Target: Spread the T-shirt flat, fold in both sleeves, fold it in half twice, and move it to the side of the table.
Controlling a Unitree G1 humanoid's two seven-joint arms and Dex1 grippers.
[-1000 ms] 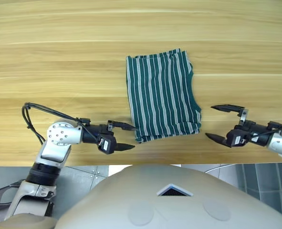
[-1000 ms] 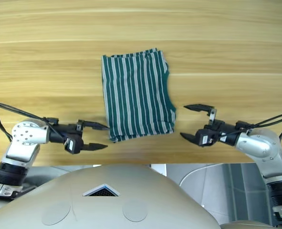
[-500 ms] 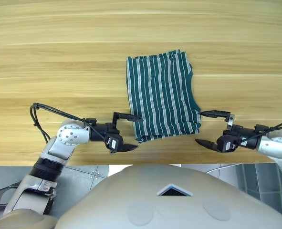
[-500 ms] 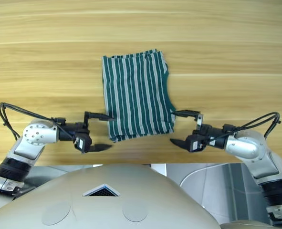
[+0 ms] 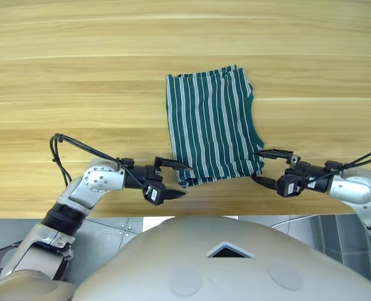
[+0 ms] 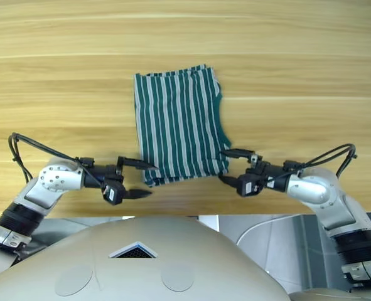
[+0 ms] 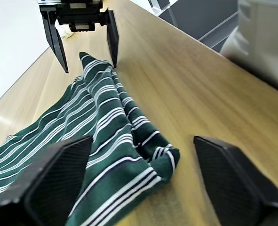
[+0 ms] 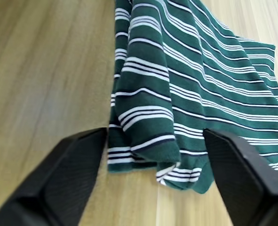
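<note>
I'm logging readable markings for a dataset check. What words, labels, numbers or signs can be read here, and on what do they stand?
No text can be read.
Left sticker, white, on the left gripper: too small to read.
Right sticker, white, on the right gripper: too small to read.
T-shirt: stripes only, no print showing.

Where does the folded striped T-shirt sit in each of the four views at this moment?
Left eye view: T-shirt mid-table, its near edge between the left gripper and right gripper.
Right eye view: same spot, centre of picture.
Left wrist view: a near corner between that gripper's open fingers.
Right wrist view: the other near corner between its open fingers.
Shared landmark: the wooden table.
</note>
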